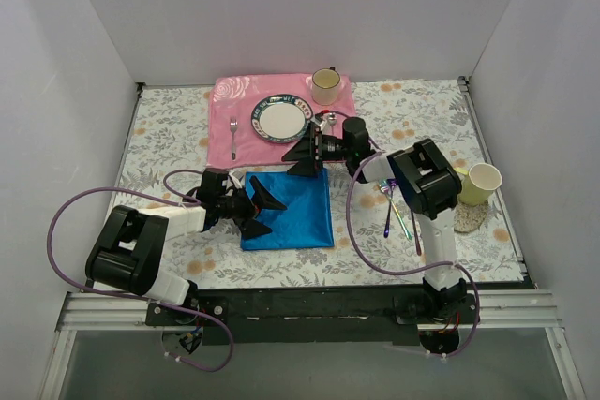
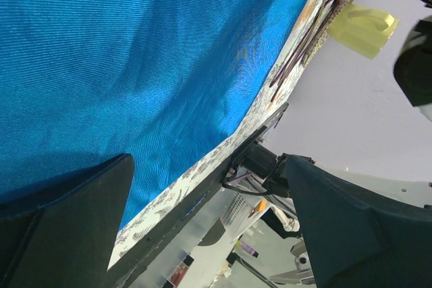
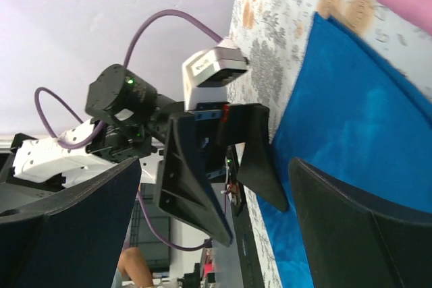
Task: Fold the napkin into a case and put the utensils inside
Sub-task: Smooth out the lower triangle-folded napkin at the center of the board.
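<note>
Blue napkin [image 1: 291,213] flat, iridescent utensils [image 1: 399,220] beside it

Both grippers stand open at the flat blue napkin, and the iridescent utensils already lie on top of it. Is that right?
Not quite. The top external view shows the utensils lying on the table to the right of the napkin, not on top of it. The rest holds.
</note>
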Controlling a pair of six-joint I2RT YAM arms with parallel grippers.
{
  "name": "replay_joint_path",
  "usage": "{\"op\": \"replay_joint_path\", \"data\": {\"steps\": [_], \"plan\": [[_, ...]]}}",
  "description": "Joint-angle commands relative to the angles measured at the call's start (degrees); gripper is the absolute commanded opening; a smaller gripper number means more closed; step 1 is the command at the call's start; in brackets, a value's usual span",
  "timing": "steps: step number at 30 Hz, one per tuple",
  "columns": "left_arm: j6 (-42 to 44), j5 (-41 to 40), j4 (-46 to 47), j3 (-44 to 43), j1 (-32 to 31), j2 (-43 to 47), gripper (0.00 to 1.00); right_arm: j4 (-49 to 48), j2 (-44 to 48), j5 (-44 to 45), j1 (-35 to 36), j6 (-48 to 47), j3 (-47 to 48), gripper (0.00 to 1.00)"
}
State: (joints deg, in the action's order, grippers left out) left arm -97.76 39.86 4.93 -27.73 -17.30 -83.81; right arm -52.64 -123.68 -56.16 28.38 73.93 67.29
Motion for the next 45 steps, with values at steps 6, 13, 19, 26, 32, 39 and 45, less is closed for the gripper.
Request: {"op": "replay_joint_path", "data": {"steps": [6, 13, 19, 26, 32, 39, 45], "plan": [[1.34, -3.47, -3.96, 1.71, 0.34, 0.93, 0.98, -1.86, -5.43, -0.62, -3.50, -2.39, -2.33, 0.99], [1.25, -3.73, -3.96, 1.80, 0.34, 1.02, 0.98, 0.87, -10.09, -0.97, -5.53, -5.64, -2.34, 0.99], [1.43, -3.65, -3.87, 1.80, 0.34, 1.02, 0.98, 0.96, -9.57, -2.11, -5.44, -5.55, -0.14, 0.99], [1.51, -3.73, -3.79, 1.97, 0.34, 1.63, 0.98, 4.81, 6.22, -2.55, -3.77, -7.03, -2.41, 0.99], [1.43, -3.73, -3.61, 2.06, 0.34, 1.90, 0.98, 8.44, 10.30, -2.11, -1.05, -8.72, -7.25, 0.99], [1.43, -3.65, -3.79, 2.06, 0.34, 2.16, 0.98, 3.95, 6.96, -2.37, -0.43, -6.69, -12.44, 0.99], [1.34, -3.64, -3.52, 2.15, 0.34, 1.98, 0.98, 7.55, 3.27, -2.55, -1.05, -12.22, -13.94, 0.99]]}}
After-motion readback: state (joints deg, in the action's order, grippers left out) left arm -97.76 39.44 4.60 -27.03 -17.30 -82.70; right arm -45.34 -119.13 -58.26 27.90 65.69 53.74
